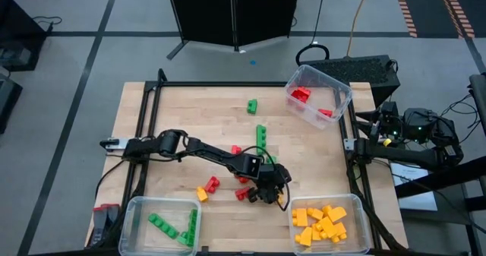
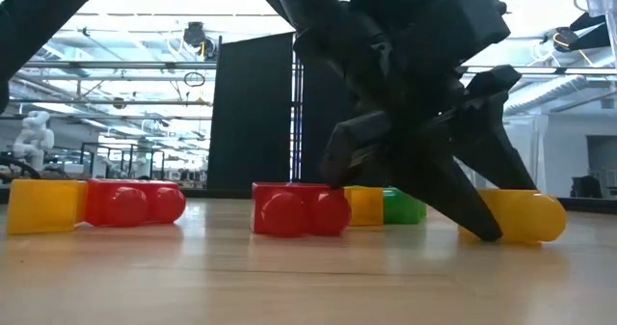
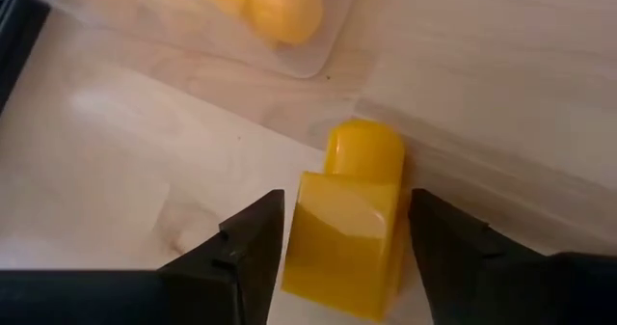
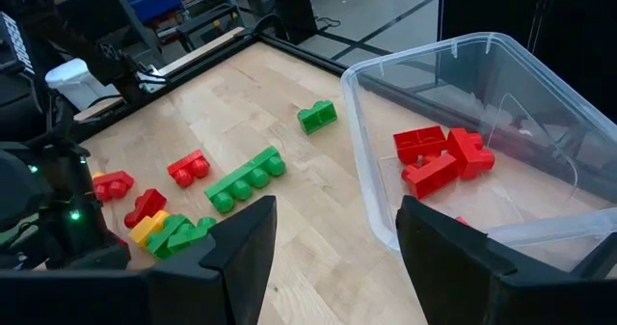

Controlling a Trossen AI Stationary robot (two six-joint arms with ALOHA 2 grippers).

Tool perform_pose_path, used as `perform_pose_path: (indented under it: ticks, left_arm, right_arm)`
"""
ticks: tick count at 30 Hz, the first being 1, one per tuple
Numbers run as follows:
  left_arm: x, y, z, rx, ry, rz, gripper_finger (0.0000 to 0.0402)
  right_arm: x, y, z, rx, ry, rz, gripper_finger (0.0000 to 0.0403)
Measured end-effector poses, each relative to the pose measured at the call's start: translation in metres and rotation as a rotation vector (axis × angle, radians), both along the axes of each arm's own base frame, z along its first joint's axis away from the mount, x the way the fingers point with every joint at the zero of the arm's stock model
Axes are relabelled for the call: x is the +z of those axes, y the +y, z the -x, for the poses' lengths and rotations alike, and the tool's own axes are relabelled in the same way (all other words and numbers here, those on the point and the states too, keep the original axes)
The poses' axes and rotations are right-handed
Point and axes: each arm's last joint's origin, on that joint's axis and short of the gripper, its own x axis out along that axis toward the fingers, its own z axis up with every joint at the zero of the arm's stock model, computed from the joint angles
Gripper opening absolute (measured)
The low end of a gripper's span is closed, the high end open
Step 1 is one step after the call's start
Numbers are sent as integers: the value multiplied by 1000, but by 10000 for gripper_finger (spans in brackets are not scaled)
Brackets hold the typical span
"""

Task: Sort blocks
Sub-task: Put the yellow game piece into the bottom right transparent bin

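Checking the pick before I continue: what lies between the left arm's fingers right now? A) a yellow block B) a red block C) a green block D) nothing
A: the left wrist view shows a yellow block between the left gripper's two dark fingers.
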Motion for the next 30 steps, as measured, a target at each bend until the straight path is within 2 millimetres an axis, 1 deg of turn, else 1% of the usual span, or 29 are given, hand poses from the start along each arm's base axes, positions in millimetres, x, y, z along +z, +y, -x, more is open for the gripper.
perform_pose_path:
  ticks: [3,10,12,14,17,20,23,27,28,30]
  left_arm:
    - [-1,1,1,37,27,25,166]
    - [-1,2,2,48,54,30,92]
    - [-1,2,2,75,65,44,75]
    - [-1,3,2,131,82,62,63]
    - [4,4,3,227,104,81,63]
    - [12,10,3,312,123,86,63]
    - [29,18,2,387,118,79,63]
    - [52,27,5,483,106,42,63]
    - [54,28,7,502,120,28,63]
    - [70,32,7,535,78,13,63]
  right_arm:
    - [0,0,0,0,1,1,208]
    - [0,0,0,0,1,1,208]
    - [0,0,0,0,0,1,208]
    - [0,0,0,-1,-1,-1,208]
    - [0,0,0,-5,-5,-9,208]
    - [0,0,0,-6,-7,-13,208]
    - [0,0,0,-7,-8,-14,208]
    - [0,0,0,-8,-10,-15,208]
    - [0,0,0,-7,-11,-15,208]
    - [1,0,0,-8,-18,-18,208]
